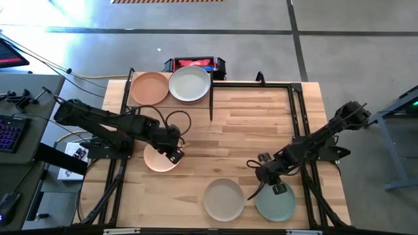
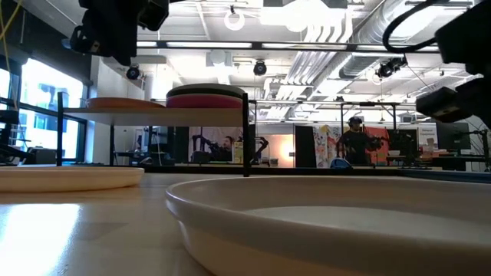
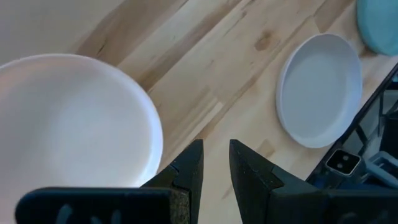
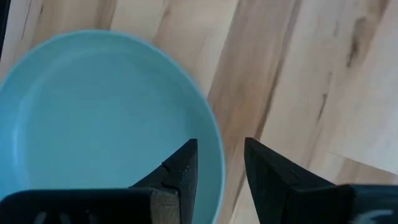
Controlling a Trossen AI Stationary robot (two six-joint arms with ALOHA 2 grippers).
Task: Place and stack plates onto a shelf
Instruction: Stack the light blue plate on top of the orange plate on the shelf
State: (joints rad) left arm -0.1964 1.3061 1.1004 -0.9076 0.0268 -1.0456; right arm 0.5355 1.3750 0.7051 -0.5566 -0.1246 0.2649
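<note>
Between both arms, beige plate (image 1: 223, 200).

Overhead looks straight down, low skims the tabletop (image 1: 248, 130), wrists hover close — all share it.

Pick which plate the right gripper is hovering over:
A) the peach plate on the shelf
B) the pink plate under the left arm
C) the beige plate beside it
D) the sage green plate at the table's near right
D: in the high view the right gripper sits at the edge of the sage green plate, and the right wrist view shows that plate beneath its open fingers.
</note>
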